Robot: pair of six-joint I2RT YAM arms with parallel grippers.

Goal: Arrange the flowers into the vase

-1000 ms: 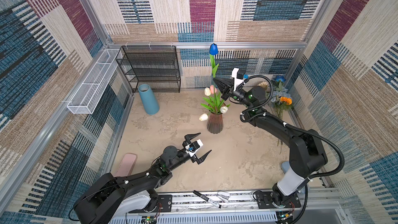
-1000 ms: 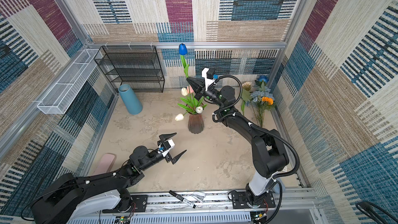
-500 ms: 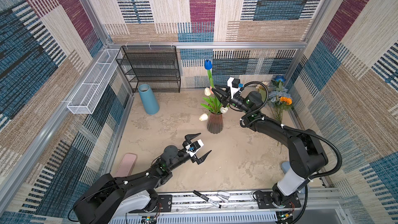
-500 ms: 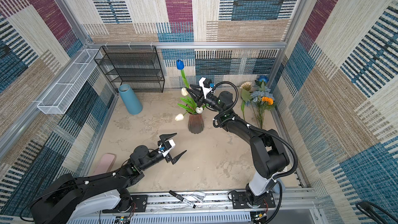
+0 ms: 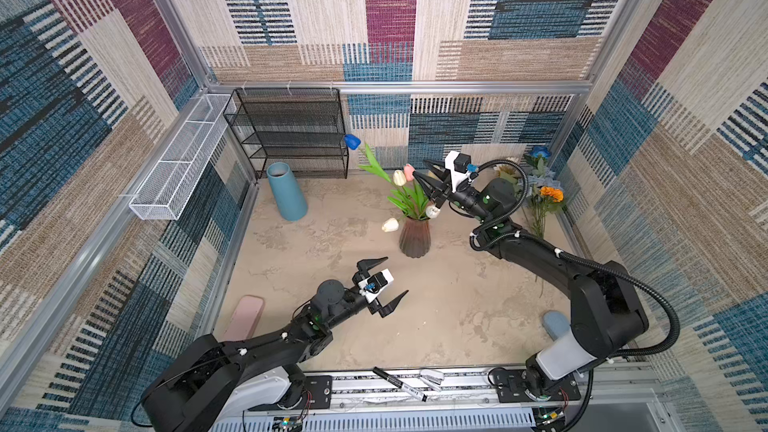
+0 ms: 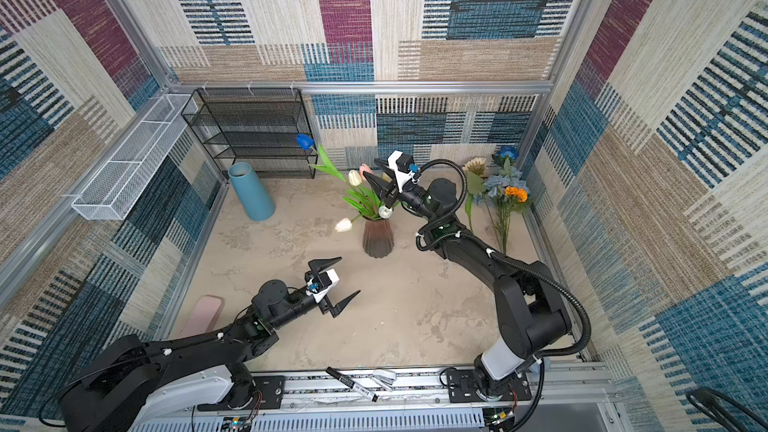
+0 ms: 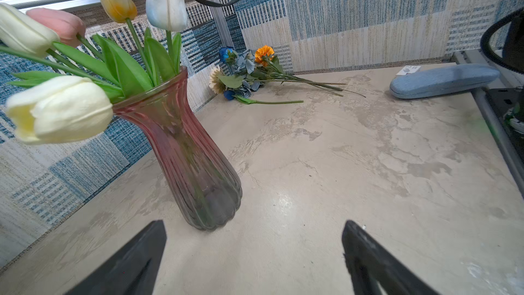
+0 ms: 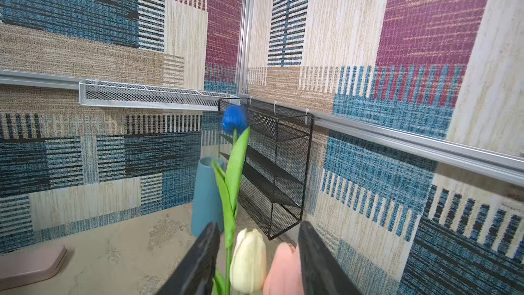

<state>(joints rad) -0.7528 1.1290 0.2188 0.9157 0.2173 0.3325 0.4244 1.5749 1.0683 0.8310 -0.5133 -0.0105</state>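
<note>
The right pincer [image 5: 419, 168] sits in among the tulips [image 5: 400, 177] with its jaws apart, and the blue tulip [image 5: 352, 142] has its stem passing between them as it leans out of the vase [image 5: 414, 238] toward the rack [image 5: 291, 135]! The left pincer [image 5: 397, 275] hovers over the tabletop [image 5: 436, 305] near the vase, jaws spread wide and empty. The other flowers [image 5: 540, 197] lie heaped by the wall [image 5: 602, 201].

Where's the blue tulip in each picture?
A top view: blue tulip at the black shelf's right edge.
A top view: same spot, by the shelf.
Left wrist: not in it.
Right wrist: in front of the shelf.
Shared landmark: the black shelf.
</note>
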